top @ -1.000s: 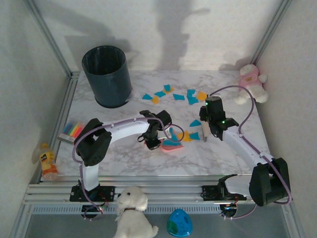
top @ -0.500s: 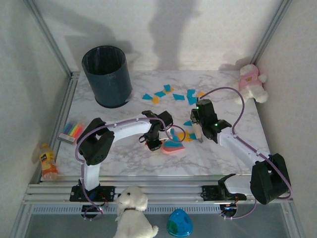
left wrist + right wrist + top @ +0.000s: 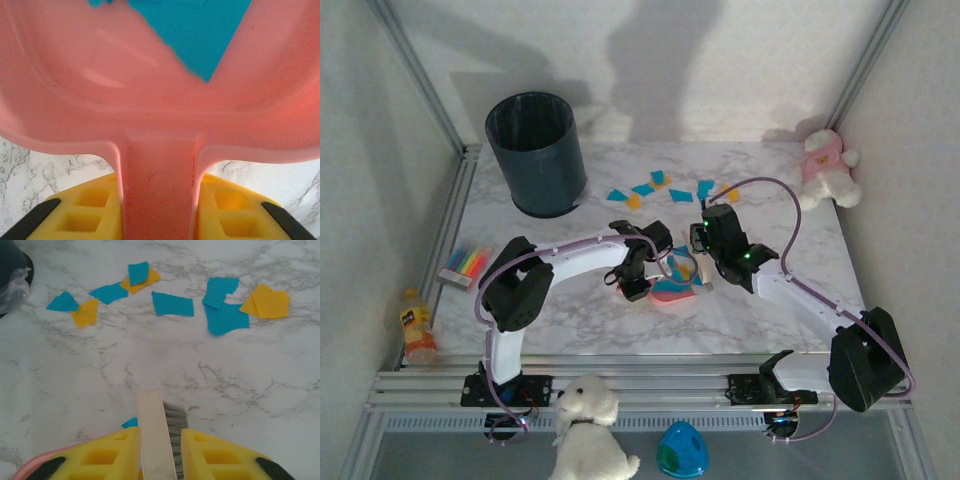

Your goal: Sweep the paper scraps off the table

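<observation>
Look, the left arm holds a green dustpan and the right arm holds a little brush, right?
Not quite. The dustpan is pink, not green; the left wrist view shows it close up. The rest stands: the left gripper holds it by the handle, and the right gripper holds the little brush.

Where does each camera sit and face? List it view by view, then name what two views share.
Top external: above and behind the bases, looking down on the white marble-patterned table; both arms show, with left claw and right claw.
Left wrist: on the left arm, looking along its yellow fingers at the pink plastic dustpan they clamp.
Right wrist: looking forward past the cream-handled brush it grips toward orange and blue paper scraps.
Shared: top external and right wrist both show those scraps.
</observation>
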{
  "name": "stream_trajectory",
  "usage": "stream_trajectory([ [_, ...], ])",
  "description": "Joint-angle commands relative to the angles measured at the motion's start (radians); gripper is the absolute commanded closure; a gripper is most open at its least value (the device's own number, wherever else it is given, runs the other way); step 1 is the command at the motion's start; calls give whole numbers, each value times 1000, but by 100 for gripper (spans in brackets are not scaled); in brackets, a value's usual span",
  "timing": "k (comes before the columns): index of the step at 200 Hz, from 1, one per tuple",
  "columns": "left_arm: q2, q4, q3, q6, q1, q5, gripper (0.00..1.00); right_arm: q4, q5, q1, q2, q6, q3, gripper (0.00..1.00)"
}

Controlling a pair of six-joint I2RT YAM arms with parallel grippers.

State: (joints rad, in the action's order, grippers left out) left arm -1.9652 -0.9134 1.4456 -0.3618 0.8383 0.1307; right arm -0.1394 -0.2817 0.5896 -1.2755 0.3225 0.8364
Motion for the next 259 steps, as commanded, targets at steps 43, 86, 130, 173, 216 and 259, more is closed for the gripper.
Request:
stream_trajectory([
  [43, -26, -38, 22, 20, 5, -35, 100, -51, 73, 34, 2, 37, 44, 100],
  [86, -26, -33, 21, 22, 5, -40, 100, -77, 71, 37, 28, 42, 58, 100],
  [130, -23, -32, 19, 24, 4, -45, 100, -96, 41, 37, 59, 35, 67, 100],
  [173, -5, -21, 6, 26, 2, -45, 100, -112, 33, 37, 83, 32, 84, 100],
  [216, 12, -11, -12, 30, 0, -42, 100, -126, -12, 37, 108, 35, 82, 100],
  [259, 15, -16, -8, 27, -1, -43, 100, -176, -124, 37, 76, 43, 92, 100],
])
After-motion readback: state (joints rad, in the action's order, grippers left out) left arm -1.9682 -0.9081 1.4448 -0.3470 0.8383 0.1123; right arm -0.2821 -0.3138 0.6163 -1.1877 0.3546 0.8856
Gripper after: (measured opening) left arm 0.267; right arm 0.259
